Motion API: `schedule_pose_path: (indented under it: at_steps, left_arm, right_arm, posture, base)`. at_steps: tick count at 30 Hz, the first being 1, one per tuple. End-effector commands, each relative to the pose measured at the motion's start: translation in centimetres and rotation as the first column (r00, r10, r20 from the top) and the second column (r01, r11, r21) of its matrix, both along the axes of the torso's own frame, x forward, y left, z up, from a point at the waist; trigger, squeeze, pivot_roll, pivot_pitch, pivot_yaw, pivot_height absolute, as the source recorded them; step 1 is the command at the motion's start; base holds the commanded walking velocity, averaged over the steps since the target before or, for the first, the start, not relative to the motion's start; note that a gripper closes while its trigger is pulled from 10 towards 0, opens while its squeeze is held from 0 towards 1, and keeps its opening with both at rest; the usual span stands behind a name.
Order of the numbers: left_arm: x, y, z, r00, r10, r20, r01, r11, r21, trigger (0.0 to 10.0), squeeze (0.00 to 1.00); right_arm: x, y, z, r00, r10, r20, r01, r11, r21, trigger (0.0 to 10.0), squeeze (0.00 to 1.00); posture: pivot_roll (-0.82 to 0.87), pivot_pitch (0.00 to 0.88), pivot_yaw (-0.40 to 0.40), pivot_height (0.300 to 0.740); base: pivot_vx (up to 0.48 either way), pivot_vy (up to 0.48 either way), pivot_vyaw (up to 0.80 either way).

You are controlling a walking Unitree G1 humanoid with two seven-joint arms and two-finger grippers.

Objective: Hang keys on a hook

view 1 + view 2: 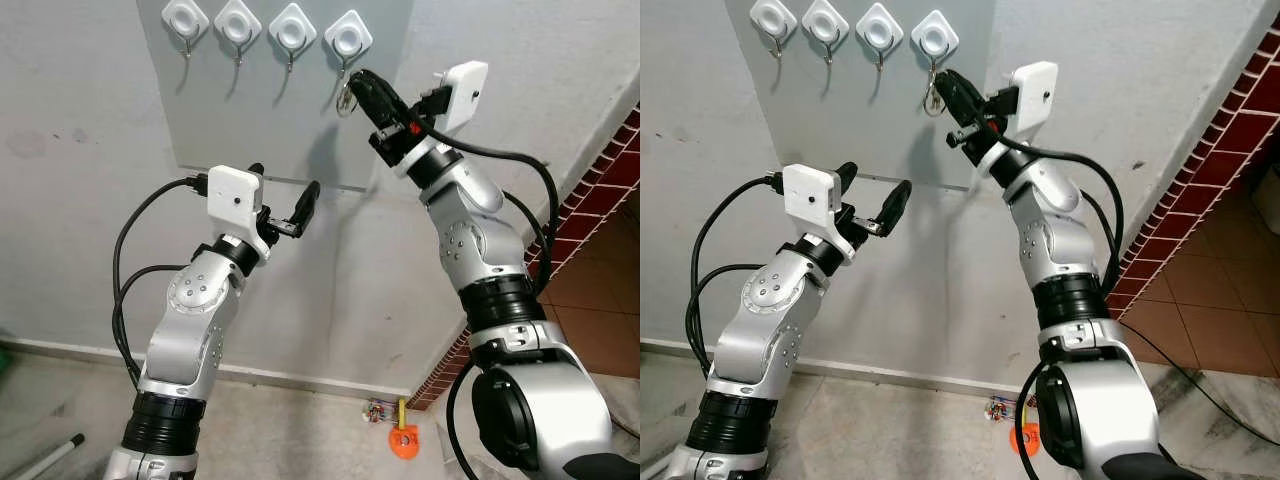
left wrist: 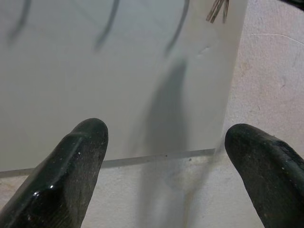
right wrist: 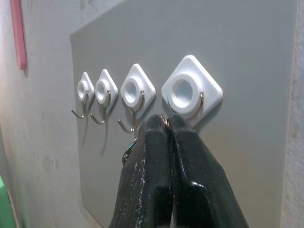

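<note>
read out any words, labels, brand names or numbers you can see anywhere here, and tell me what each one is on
There is no readable text.
Four white hooks on the grey panel: plain, unmarked.
White camera boxes on both wrists: no readable label.
Small orange object on the floor: too small to tell.
Right claw, pinching the key ring: no markings visible.

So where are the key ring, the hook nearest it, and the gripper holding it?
key ring (image 1: 345,98), left eye view, metal loop.
nearest hook (image 3: 191,92), right wrist view, white base.
right gripper (image 3: 167,124), right wrist view, between the fingertips.
</note>
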State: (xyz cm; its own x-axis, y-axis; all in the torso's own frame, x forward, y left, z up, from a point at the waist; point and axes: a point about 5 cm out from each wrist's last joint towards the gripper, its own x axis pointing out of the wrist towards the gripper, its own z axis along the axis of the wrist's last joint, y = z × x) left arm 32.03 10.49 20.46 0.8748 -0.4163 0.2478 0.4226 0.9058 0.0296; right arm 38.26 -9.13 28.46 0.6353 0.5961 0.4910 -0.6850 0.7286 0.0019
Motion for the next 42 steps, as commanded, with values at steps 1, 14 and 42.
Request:
schedule_pose_path:
  at_steps: [1,14,42]
  left_arm:
    - [-0.2,-0.3,0.6,1.0,-0.01,0.018,0.01,1.0,-0.001,10.0,0.0]
    - [-0.3,-0.2,0.5,1.0,0.0,0.016,0.0,1.0,-0.006,10.0,0.0]
    - [-0.6,-0.1,0.5,1.0,0.015,0.01,-0.015,1.0,-0.014,10.0,0.0]
  right_arm:
    - [0.1,-0.1,1.0,0.999,0.004,0.036,-0.004,1.0,0.013,10.0,0.0]
    - [0.7,0.7,2.4,0.997,0.038,0.061,-0.039,0.999,0.02,10.0,0.0]
    - [1.9,1.1,1.1,0.999,0.033,0.006,-0.031,0.983,-0.183,10.0,0.0]
  posture:
    - [0.01,0.081,-0.057,0.74]
    - [0.02,0.084,-0.064,0.74]
    - [0.03,0.093,-0.078,0.74]
  base:
    - [0.0,0.0,0.0]
    - [0.0,0.0,0.0]
    - [0.0,0.0,0.0]
